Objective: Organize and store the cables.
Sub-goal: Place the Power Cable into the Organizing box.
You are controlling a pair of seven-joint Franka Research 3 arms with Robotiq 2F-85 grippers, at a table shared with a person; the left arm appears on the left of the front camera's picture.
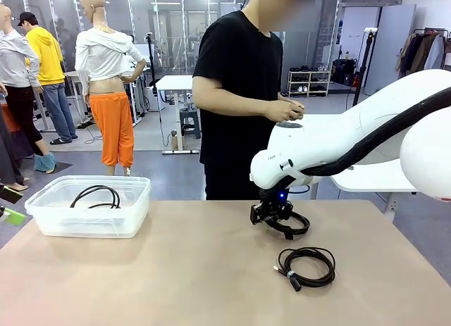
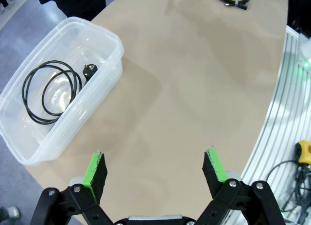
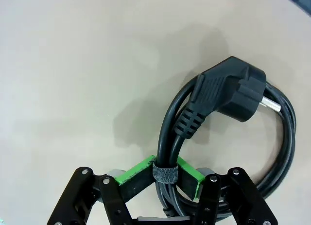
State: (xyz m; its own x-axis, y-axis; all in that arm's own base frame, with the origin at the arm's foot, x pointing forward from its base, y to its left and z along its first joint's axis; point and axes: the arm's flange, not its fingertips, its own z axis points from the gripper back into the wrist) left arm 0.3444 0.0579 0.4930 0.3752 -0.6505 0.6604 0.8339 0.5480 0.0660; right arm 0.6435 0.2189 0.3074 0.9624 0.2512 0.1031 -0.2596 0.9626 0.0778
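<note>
Right gripper (image 1: 277,215) of mine, seen from the front, hangs low over the tan table (image 1: 176,270) with a coiled cable (image 1: 296,231) dangling from it. A second cable (image 1: 290,277) lies flat on the table, a little nearer my side. Far to the left stands a clear plastic bin (image 1: 49,213) with a third cable (image 1: 94,188) already inside. A person (image 1: 239,79) stands across the table, hands together.

From my left wrist, my left gripper (image 2: 154,167) is spread wide and empty above bare table. The bin sits off to one side. The cord in it is thin and loosely looped, with a small plug.

From my right wrist, the green pads (image 3: 138,170) press both sides of the coiled cable at its fuzzy strap (image 3: 165,174). The cord is thick, smooth and rubbery, and its chunky angled plug (image 3: 233,91) has a metal pin. Holding at the strap is sound, I judge, since it keeps the loops bundled. To store it well I should lift clear, carry it level across to the bin, and let go low inside so the heavy plug neither swings nor catches the rim.
</note>
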